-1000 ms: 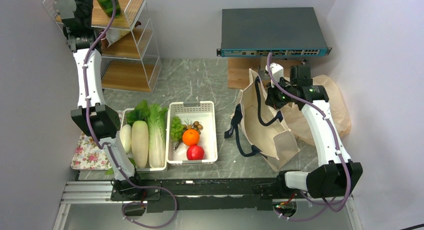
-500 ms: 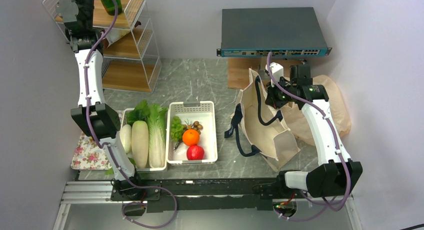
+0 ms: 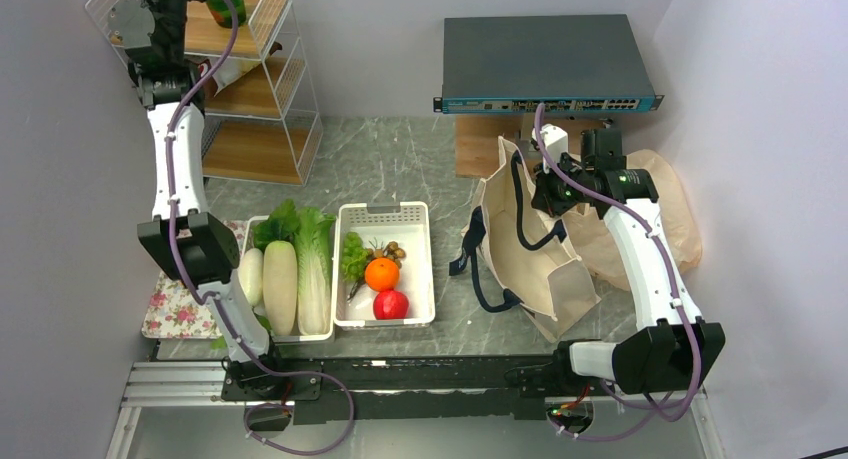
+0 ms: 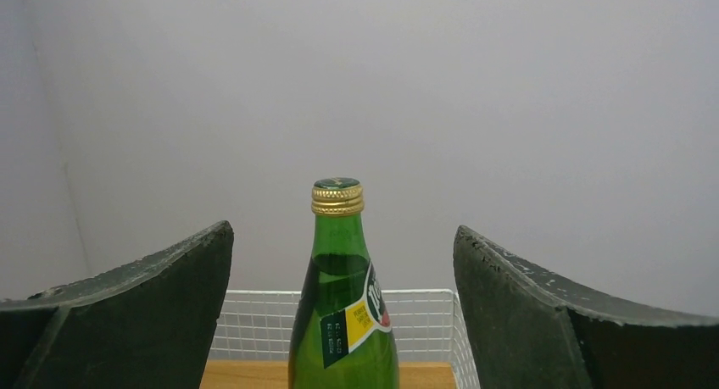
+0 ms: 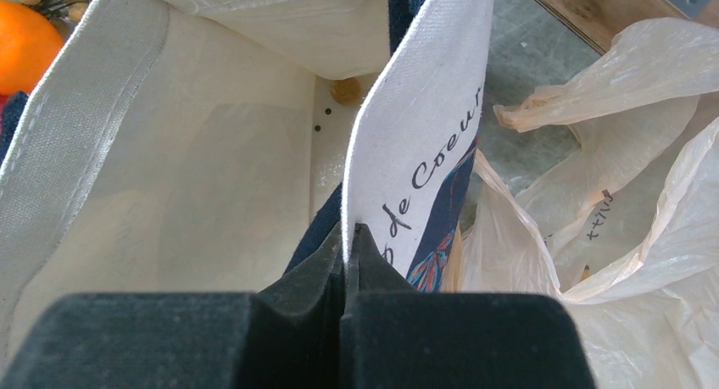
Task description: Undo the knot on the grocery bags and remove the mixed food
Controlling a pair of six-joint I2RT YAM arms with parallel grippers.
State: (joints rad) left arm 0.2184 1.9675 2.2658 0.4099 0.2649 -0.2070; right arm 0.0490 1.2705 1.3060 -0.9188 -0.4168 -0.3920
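A green bottle [image 4: 342, 321] stands upright on the top shelf of the wire rack [image 3: 262, 89]. My left gripper [image 4: 341, 228] is open, and its fingers stand well clear of the bottle on both sides. My right gripper [image 5: 348, 236] is shut on the rim of the cream canvas tote [image 3: 530, 249]. The tote is held open, and one brown nut [image 5: 344, 90] lies inside at its bottom. The peach plastic bag [image 3: 660, 209] lies crumpled to the right of the tote; its knot is out of view. Cabbage [image 3: 305, 239], radishes [image 3: 280, 284], orange [image 3: 381, 274], apple [image 3: 390, 304], leafy greens and nuts [image 3: 393, 249] lie in two white trays.
A dark network switch [image 3: 545, 59] sits on a wooden board [image 3: 480, 144] at the back. A floral mat [image 3: 175, 304] lies left of the trays, under the left arm. The tote's navy straps [image 3: 480, 269] hang toward the right tray [image 3: 425, 269].
My left gripper has opened and let go of the green bottle, which now stands upright on the top shelf. The gripper has drawn back slightly to the left. The right arm has not moved.
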